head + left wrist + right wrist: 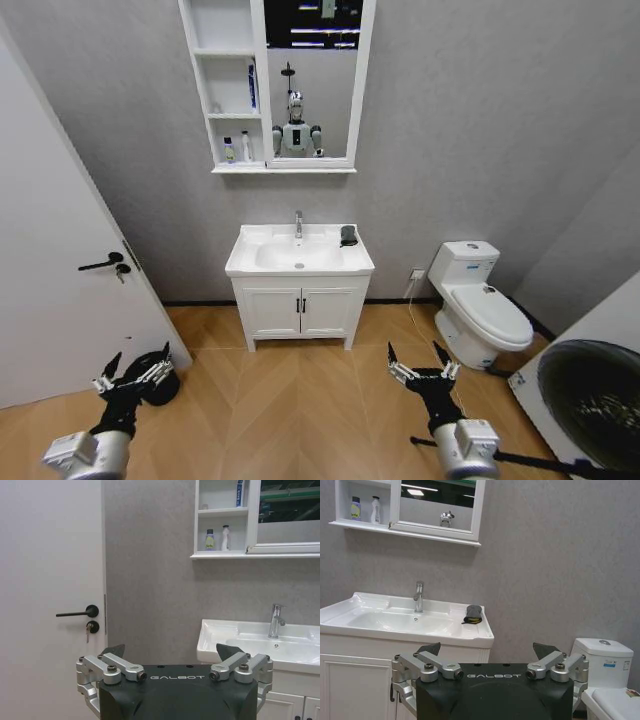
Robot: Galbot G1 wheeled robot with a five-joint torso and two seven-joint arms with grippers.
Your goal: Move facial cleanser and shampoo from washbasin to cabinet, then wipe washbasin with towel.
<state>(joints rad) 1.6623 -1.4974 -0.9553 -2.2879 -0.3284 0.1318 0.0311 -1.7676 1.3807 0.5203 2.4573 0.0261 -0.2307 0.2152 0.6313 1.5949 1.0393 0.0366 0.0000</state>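
The white washbasin (250, 262) stands ahead against the grey wall, well beyond both grippers. On its back right corner lies the dark folded towel (348, 236) (473, 614). Above it hangs the cabinet (228, 168) with its mirror. A small labelled bottle (229, 150) (210, 540) and a white bottle (246, 147) (226, 538) stand on the lowest shelf, and a blue tube (252, 87) on the shelf above. I cannot tell which is the facial cleanser or the shampoo. My left gripper (140, 358) (171, 652) and right gripper (414, 350) (487, 650) are held up above basin height, pointing forward, both open and holding nothing.
A white door (60, 280) with a black handle (105, 264) is on the left. The toilet (485, 305) is right of the vanity (300, 310), and a round dark drum (590, 390) sits at far right. Wooden floor (300, 410) lies between me and the vanity.
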